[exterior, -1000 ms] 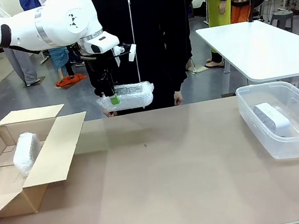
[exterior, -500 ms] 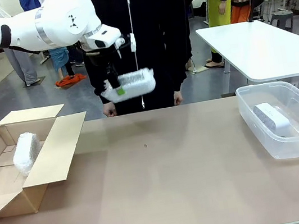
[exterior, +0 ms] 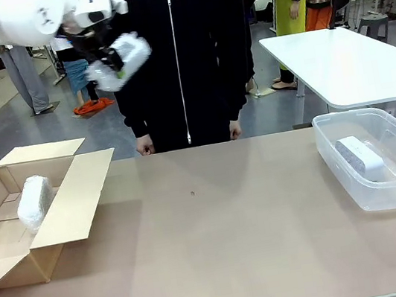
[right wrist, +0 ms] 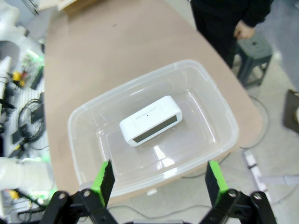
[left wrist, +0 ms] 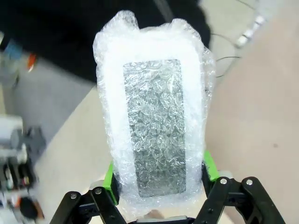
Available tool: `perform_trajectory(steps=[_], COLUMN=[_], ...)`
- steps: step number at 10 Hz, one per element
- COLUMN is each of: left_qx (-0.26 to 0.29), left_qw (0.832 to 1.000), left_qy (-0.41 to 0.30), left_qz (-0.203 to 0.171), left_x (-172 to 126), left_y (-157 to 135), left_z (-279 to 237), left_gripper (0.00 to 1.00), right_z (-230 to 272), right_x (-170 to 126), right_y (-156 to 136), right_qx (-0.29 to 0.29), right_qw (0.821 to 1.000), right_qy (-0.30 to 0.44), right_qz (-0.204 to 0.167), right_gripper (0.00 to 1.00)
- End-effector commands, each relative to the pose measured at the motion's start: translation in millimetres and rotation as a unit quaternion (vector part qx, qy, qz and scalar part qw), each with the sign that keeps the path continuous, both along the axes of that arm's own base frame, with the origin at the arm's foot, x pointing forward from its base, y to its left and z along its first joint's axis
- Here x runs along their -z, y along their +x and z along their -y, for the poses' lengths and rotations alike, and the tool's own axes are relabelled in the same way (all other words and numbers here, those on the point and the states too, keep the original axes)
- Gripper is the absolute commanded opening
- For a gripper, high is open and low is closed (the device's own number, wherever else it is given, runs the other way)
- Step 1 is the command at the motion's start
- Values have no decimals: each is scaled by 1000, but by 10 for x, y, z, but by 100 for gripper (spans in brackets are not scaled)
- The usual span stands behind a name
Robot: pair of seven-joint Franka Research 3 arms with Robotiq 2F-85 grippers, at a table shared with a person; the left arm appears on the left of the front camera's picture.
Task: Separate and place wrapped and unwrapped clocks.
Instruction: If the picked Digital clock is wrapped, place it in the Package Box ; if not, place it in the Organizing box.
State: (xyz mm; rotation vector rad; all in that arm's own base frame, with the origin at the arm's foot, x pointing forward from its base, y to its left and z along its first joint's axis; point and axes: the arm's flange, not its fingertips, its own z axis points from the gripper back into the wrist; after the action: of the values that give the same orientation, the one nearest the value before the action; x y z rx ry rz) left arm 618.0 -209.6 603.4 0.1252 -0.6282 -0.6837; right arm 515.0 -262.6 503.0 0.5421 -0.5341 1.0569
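Wrapped clock number one sits clamped between my left gripper's green fingers, held high above the bench's far left. I see a second wrapped clock lying in the open cardboard box. My right gripper, fingers spread wide and empty, hovers over the clear tub holding the bare white clock. A person stands opposite.

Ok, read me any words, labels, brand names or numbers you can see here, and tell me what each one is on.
None can be read.
Bubble-wrapped clock held in the left gripper: dark display, no digits legible through the wrap.
Bare white clock in the clear plastic bin: display blank.
Wrapped clock in the cardboard box: no print visible on either.
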Motion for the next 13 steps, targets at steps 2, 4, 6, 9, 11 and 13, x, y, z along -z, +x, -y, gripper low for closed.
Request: perform_trajectory(steps=[2, 4, 6, 9, 11, 13], left_qx=[-140, -217, -240, -233, -180, -171], left_qw=[989, 975, 968, 960, 962, 954], left_qy=[28, 9, -36, -147, -203, -234], left_qz=[-33, -51, -62, -51, -42, -71], left_x=[109, 113, 160, 382, 649, 930], left_y=[-322, -478, -651, -836, -928, -989], left_z=[-667, -1261, -1737, -2313, -2469, -2568], left_gripper=[81, 81, 81, 81, 81, 81], right_z=[-16, -16, -16, -16, -16, -16], right_x=[17, 17, 17, 17, 17, 17], right_y=[-5, -5, -5, -5, -5, -5], right_qx=[-5, -5, -5, -5, -5, -5], right_qw=[1000, 1000, 1000, 1000, 1000, 1000], right_qy=[0, 0, 0, 0, 0, 0], right_qz=[2, 2, 2, 2, 2, 2], right_gripper=[100, 100, 100, 100, 100, 100])
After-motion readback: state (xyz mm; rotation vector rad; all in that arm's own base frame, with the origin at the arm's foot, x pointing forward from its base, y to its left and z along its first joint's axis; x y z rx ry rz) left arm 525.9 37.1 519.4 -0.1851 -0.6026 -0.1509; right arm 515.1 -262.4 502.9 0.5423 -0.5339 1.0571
